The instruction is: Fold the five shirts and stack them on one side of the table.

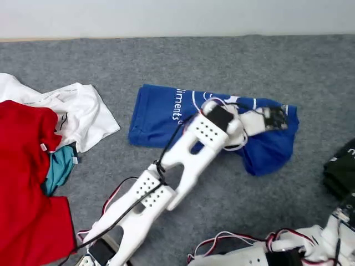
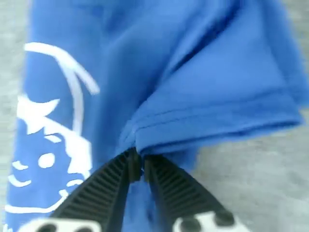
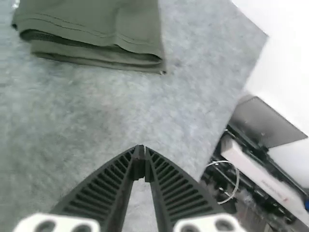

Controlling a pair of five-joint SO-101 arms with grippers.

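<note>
Your left gripper has its fingers clamped on a doubled edge of the blue shirt, which lies partly folded in the middle of the tabletop. Your right gripper hangs empty, fingers together, near the folded olive shirt at the right side. Progress: one shirt folded, blue in hand. Remaining, heaped unfolded opposite: red shirt, white shirt, and a teal garment, mostly buried, probably the fifth shirt.
</note>
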